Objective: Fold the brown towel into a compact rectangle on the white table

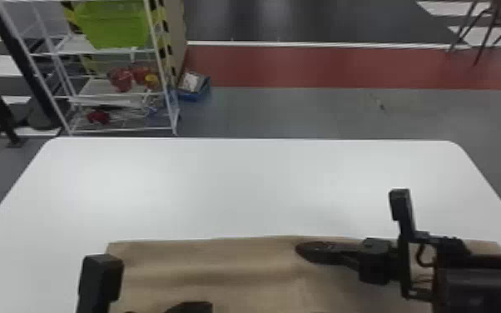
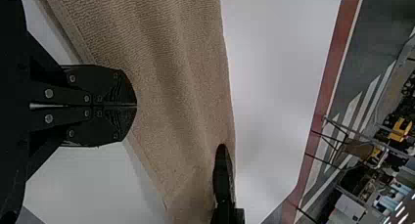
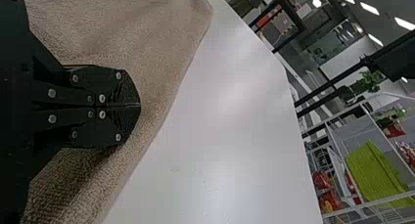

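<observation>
Over my feed, I'm seeing the brown towel (image 1: 204, 266) lying on the white table (image 1: 220, 183), my left gripper (image 1: 195, 307) and right gripper (image 1: 310, 251) (fingers pressed together on both) showing over the towel's near and far edges respectively.

Head cam's farthest back, looking forward and down over the bench (image 1: 220, 187). Both wrist cams are turned sideways, way closer in, aimed out across the bench. Head and left wrist share the red floor strip (image 1: 303, 66) beyond the bench; head and right wrist share the rack (image 1: 95, 86) beyond it.
</observation>
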Controlling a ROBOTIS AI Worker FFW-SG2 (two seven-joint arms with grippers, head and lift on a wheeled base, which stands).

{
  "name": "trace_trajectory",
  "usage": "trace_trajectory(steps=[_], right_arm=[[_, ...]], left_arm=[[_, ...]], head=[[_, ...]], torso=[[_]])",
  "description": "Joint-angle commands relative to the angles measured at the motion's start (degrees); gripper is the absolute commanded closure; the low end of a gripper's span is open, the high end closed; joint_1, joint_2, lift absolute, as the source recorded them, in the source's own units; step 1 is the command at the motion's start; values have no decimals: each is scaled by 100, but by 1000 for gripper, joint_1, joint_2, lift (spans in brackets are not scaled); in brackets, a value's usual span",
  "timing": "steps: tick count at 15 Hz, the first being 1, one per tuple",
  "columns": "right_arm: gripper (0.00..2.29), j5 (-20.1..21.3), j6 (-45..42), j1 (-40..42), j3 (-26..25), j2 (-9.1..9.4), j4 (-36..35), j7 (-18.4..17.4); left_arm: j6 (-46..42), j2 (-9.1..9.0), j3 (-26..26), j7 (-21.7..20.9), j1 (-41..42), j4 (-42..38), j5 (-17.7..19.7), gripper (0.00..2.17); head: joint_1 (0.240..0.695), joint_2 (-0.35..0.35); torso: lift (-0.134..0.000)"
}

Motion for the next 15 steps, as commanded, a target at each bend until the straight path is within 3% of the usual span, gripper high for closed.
trace_trajectory(steps=[1,6,11,13,15], right_arm=[[1507,-7,-4,10,-32,16,-4,-78],[1507,-245,259,151,-270,16,-311,80],[1507,-649,628,186,-1061,-72,-663,669],[1507,-684,611,204,-1421,-98,-777,679],[1477,-719,382,353,-1825,-265,-865,679]], left_arm=[[-17,7,37,0,24,-3,0,1504],[-17,7,72,35,50,-30,-9,1504],[-140,7,63,53,129,-232,44,1504],[-246,-2,10,70,147,-285,44,1504],[-598,-11,63,114,147,-285,88,1501]], head=[[695,-9],[695,-8],[695,-47],[695,-79],[695,-115]], torso=[[-122],[-122],[-122],[-122],[-122]])
